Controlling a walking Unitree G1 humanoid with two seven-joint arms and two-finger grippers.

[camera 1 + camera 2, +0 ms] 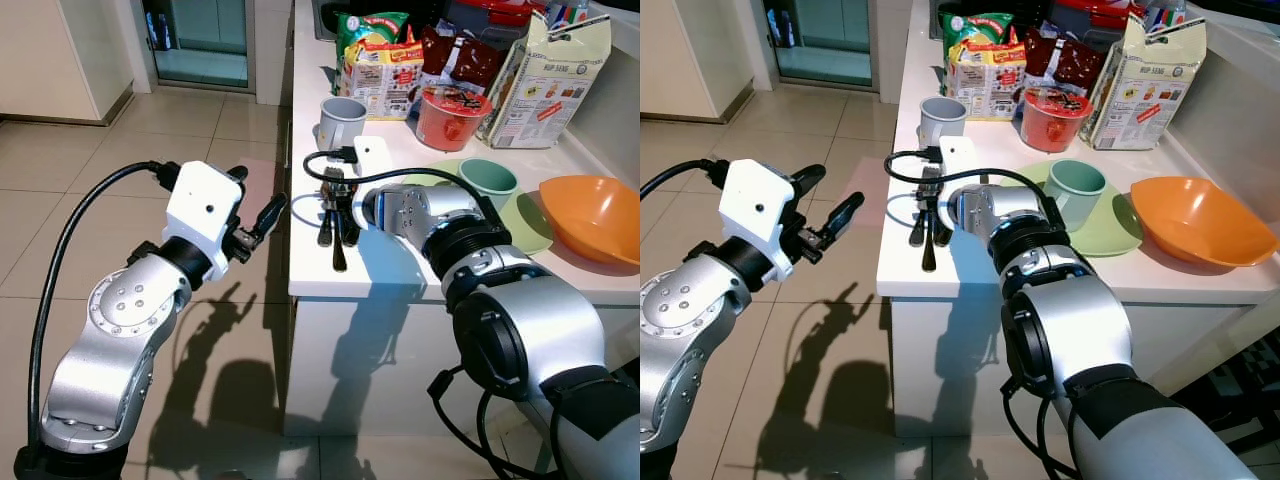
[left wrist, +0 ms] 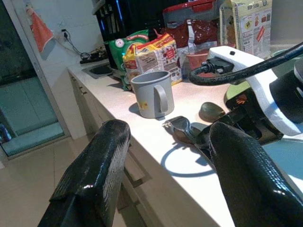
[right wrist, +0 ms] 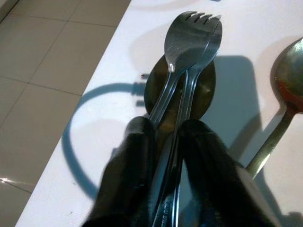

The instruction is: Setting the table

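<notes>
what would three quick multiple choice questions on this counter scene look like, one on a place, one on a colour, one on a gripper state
1. Where does the green cup stand?
A. on the green plate
B. in the orange bowl
C. on the floor

2. What colour is the bowl at the counter's right end?
A. blue
B. orange
C. white

3. What is the right gripper doing?
A. hanging open over the floor
B. gripping the grey mug
C. closed on forks

Answers: 1 A, the cup sits on the plate. 2 B, it is plainly orange. 3 C, the right wrist view shows both fingers pinching the fork handles over a spoon.
</notes>
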